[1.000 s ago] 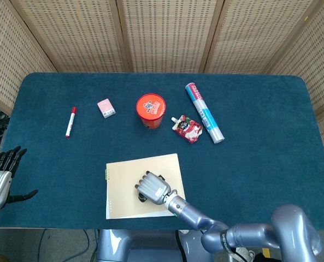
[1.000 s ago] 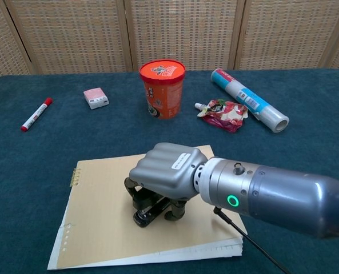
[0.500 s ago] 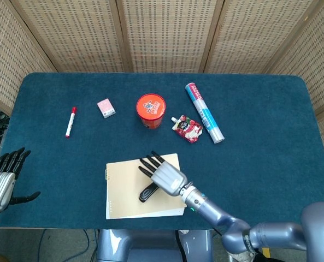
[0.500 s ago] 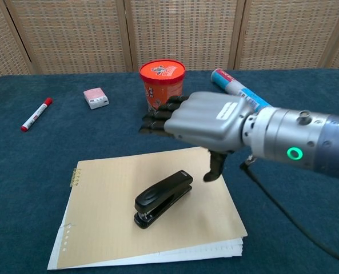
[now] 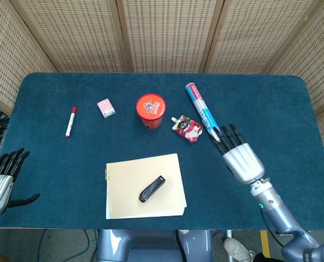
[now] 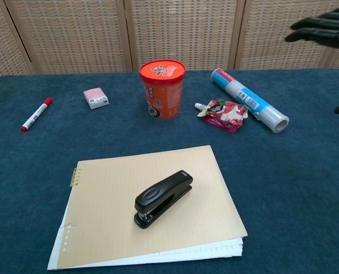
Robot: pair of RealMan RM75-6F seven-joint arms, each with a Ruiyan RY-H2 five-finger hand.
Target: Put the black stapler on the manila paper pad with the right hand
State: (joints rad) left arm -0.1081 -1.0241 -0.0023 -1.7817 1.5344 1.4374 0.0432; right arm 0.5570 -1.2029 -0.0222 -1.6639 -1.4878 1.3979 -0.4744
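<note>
The black stapler (image 5: 152, 188) (image 6: 162, 197) lies flat on the manila paper pad (image 5: 126, 180) (image 6: 112, 217), near the pad's middle, with nothing touching it. My right hand (image 5: 238, 155) (image 6: 323, 31) hovers well to the right of the pad, fingers spread and empty. In the chest view only its dark fingertips show at the top right corner. My left hand (image 5: 0, 183) rests open at the table's near left edge, far from the pad.
A red cup (image 5: 151, 110) (image 6: 162, 88) stands behind the pad. A red snack pouch (image 5: 186, 129) (image 6: 222, 114) and a white-blue tube (image 5: 204, 112) (image 6: 249, 107) lie at the back right. A pink box (image 5: 105, 107) (image 6: 95, 97) and a red marker (image 5: 70, 121) (image 6: 36, 114) lie at the back left.
My right hand let go of the stapler, opened, and rose away to the right. The stapler stays on the pad. The left hand has barely moved.
</note>
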